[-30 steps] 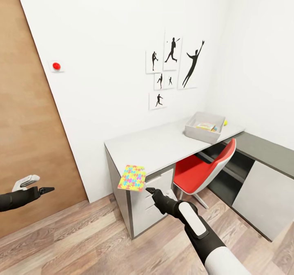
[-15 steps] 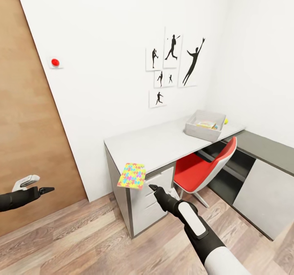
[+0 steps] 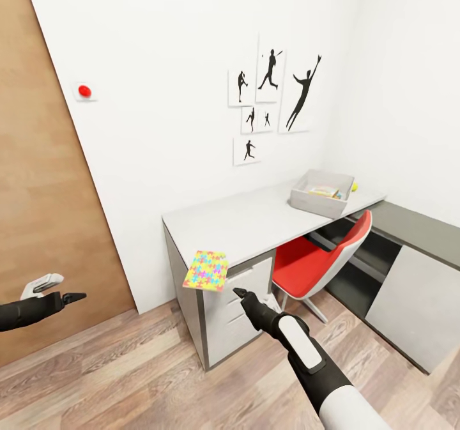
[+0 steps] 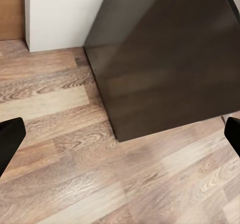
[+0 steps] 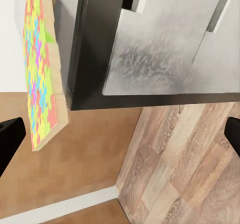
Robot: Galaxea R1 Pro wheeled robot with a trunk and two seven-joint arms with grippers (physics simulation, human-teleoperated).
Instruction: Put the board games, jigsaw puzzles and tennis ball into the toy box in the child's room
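Observation:
A jigsaw puzzle [image 3: 206, 270] in yellow, green, pink and blue sits tilted at the front left corner of the white table [image 3: 243, 222], overhanging the edge. My right gripper [image 3: 238, 292] is open just right of and below it, not touching. In the right wrist view the jigsaw puzzle [image 5: 39, 74] shows edge-on beside the table's dark side panel. The grey toy box [image 3: 306, 201] stands at the table's far right with colourful flat things [image 3: 324, 191] inside. The tennis ball [image 3: 353, 187] lies just behind it. My left gripper [image 3: 73, 298] is open, far left over the floor.
A red chair [image 3: 319, 261] is tucked under the table's right half. A low cabinet with a dark grey top [image 3: 409, 225] runs along the right wall. A wooden door [image 3: 38, 193] is at the left. Wood floor [image 3: 160, 379] lies in front of the table.
The camera has tipped a little, so everything sits slightly higher in the picture. The gap between my right gripper and the puzzle has grown slightly. The left arm is still.

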